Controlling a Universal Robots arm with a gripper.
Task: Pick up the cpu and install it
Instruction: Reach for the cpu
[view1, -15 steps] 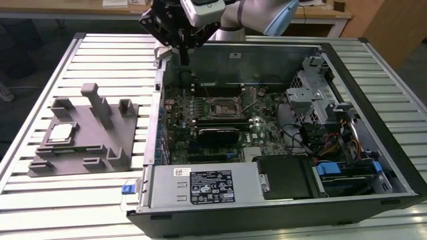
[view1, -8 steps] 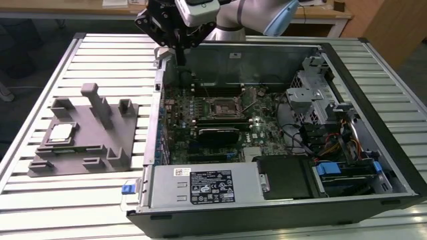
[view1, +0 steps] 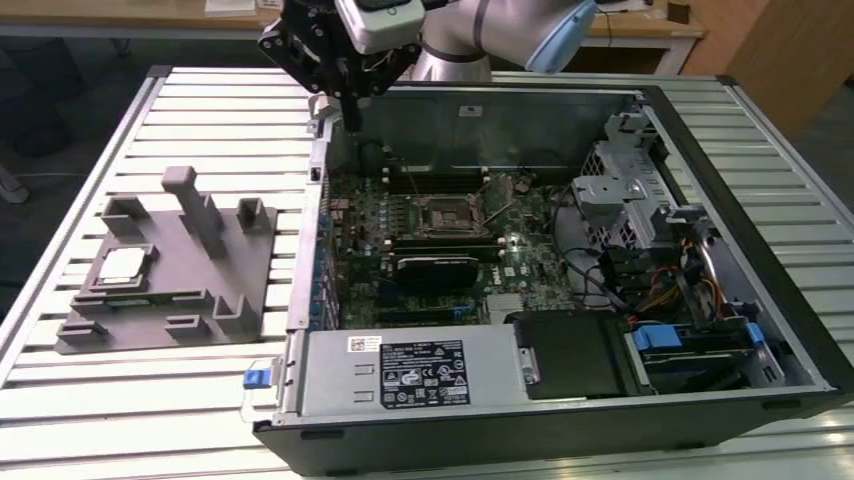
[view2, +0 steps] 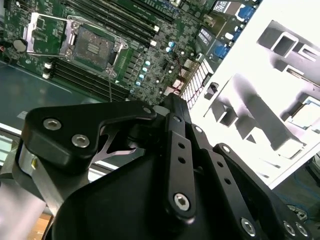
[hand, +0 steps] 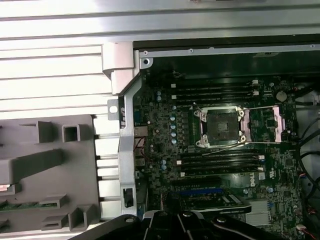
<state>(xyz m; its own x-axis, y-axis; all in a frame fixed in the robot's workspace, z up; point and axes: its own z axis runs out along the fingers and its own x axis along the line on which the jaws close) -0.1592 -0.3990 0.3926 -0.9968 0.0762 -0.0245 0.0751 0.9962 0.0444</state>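
Hovering above the case (view1: 507, 125) wall, the gripper (view1: 355, 120) has fingers (view1: 354, 108) closed on nothing. We log 1 cpu (view1: 120, 265) lying in the grey tray (view1: 200, 300) on the table (view1: 134, 400), well apart. Pickup unstarted; likely needs fingers opened over it.

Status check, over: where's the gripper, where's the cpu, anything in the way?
Gripper above case corner, exterior view's left. Cpu flat in grey tray, untouched. Socket open, empty. Tray posts stand near cpu.
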